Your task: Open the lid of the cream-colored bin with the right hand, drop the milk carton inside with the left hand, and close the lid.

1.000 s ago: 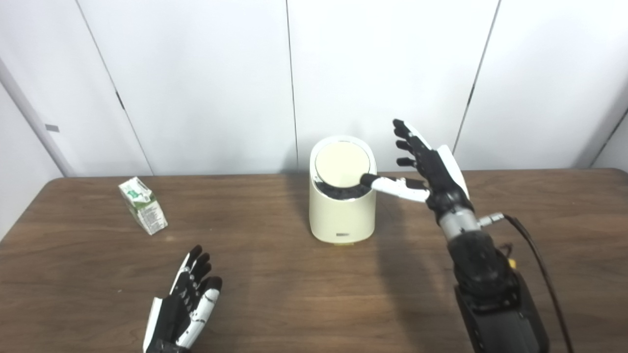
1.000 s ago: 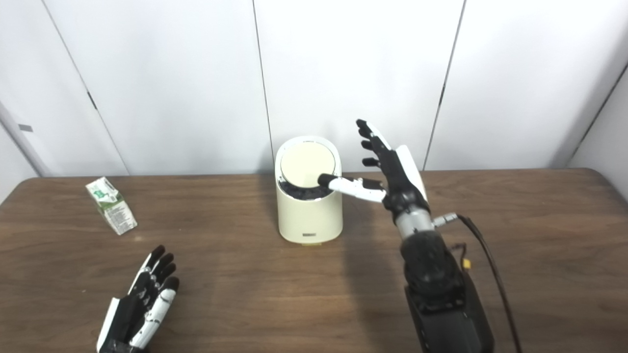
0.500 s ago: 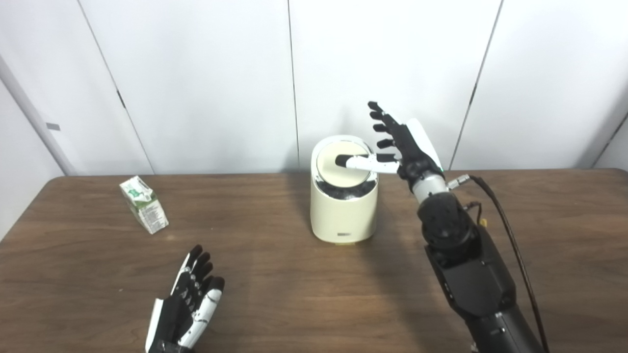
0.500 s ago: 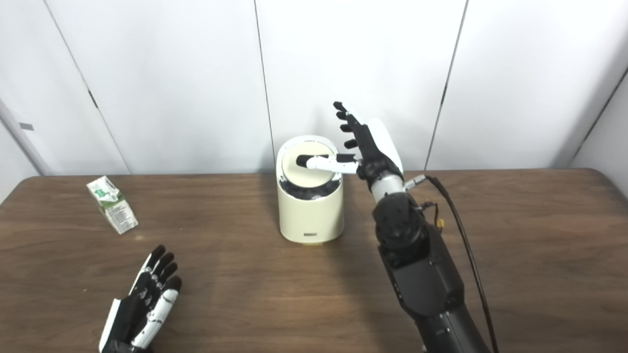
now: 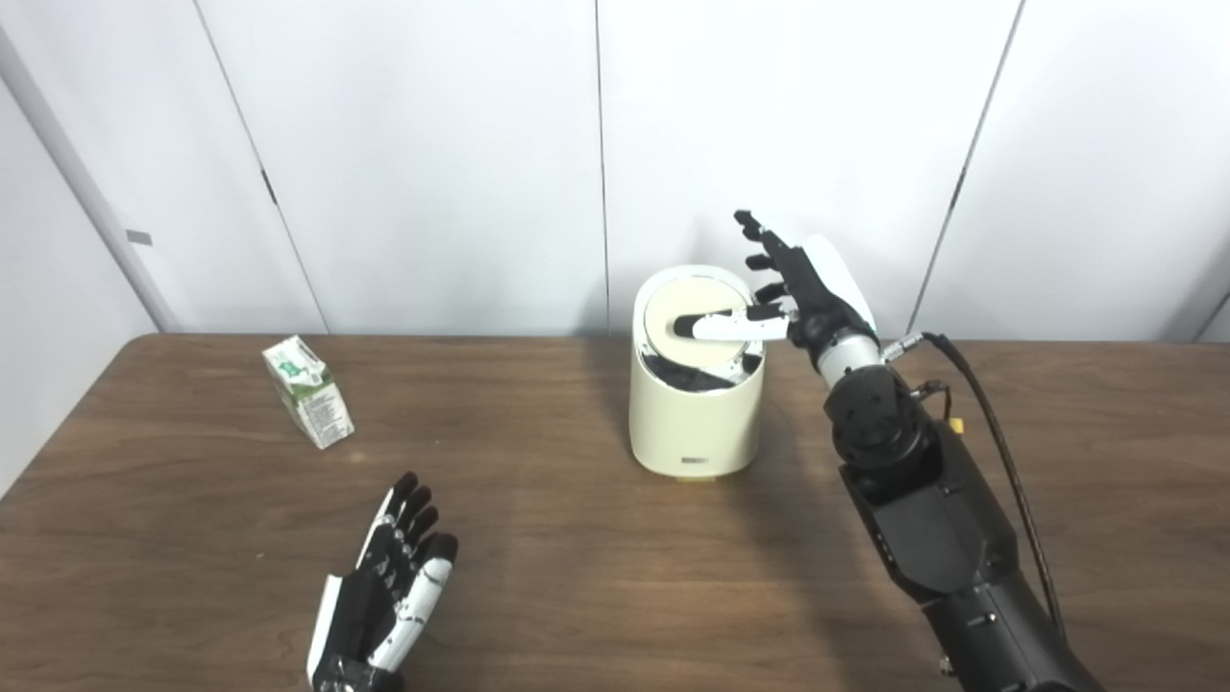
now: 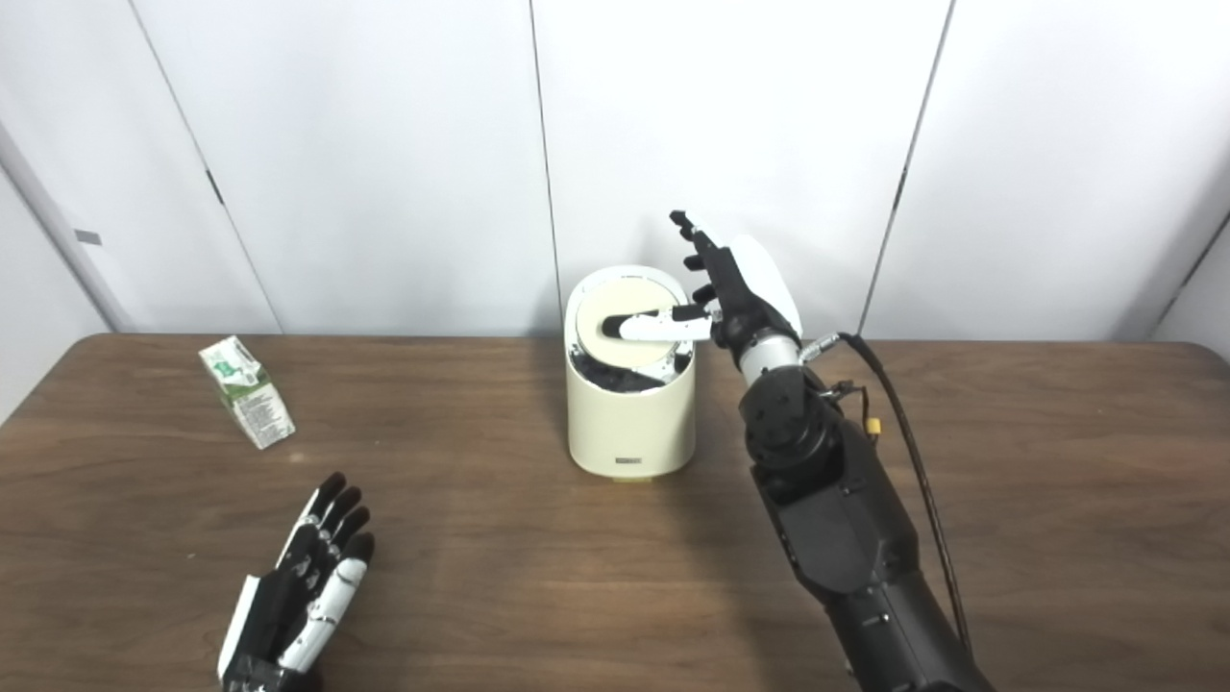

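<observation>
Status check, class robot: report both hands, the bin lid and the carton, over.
Right hand open, thumb across the lid of the bin, shiny rim at its front. Left hand open, idle. Milk carton on table, path clear.

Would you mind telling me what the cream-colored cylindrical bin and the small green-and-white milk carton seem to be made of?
The cream-colored cylindrical bin looks like smooth, matte molded plastic: uniform colour, rounded edges. The small green-and-white milk carton looks like printed paperboard: folded gable top, flat panels with print.
</observation>
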`<state>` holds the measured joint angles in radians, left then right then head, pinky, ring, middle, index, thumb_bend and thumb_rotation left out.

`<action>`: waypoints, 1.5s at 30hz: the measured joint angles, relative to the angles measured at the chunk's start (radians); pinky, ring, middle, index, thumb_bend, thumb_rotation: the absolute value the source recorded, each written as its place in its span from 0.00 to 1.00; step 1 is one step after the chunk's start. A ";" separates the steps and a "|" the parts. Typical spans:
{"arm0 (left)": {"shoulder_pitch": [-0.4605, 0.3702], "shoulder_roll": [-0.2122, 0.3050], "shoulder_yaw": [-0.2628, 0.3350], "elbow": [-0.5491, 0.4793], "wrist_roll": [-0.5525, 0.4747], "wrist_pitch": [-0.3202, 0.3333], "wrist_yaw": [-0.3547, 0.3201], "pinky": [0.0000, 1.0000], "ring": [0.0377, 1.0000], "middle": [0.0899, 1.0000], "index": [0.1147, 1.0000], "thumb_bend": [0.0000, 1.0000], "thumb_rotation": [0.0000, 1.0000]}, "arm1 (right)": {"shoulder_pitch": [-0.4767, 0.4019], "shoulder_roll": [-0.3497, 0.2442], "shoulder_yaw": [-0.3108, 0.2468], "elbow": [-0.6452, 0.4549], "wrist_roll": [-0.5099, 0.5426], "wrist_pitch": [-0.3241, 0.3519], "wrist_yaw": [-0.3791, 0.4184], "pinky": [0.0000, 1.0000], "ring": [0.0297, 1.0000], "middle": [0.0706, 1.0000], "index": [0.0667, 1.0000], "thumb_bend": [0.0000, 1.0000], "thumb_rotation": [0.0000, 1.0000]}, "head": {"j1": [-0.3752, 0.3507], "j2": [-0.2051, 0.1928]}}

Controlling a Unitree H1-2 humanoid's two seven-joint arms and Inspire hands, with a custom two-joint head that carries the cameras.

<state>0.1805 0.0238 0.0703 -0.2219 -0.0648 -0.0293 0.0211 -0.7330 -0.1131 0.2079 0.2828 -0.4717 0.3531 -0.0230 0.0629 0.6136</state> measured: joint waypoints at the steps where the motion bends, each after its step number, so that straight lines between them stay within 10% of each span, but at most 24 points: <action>1: 0.000 0.000 -0.001 -0.001 0.001 0.003 0.003 0.90 0.93 0.94 1.00 0.61 0.51 | 0.000 -0.001 0.000 0.006 -0.001 0.000 0.000 0.70 0.86 0.93 0.92 0.92 0.31 | -0.005 0.006; 29: 0.000 0.000 -0.005 -0.016 0.021 0.024 0.006 0.91 0.92 0.92 0.99 0.61 0.52 | -0.022 -0.083 0.114 0.013 -0.103 -0.116 -0.016 0.82 0.91 0.93 0.93 0.97 0.22 | -0.002 0.005; 36: -0.001 0.000 -0.005 -0.016 0.021 0.023 0.006 0.91 0.93 0.93 0.99 0.60 0.51 | -0.015 -0.023 0.001 0.025 0.019 -0.039 0.025 0.68 0.84 0.91 0.92 0.90 0.34 | -0.003 -0.011; 45: -0.003 0.000 -0.005 -0.010 0.026 0.014 0.008 0.89 0.93 0.93 1.00 0.60 0.53 | 0.001 0.077 -0.248 -0.102 0.268 0.115 0.052 0.86 0.92 0.95 0.94 0.75 0.36 | 0.005 -0.029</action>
<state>0.1771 0.0241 0.0655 -0.2317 -0.0391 -0.0155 0.0288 -0.7318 -0.0357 -0.0404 0.1805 -0.2036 0.4681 0.0294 0.0675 0.5844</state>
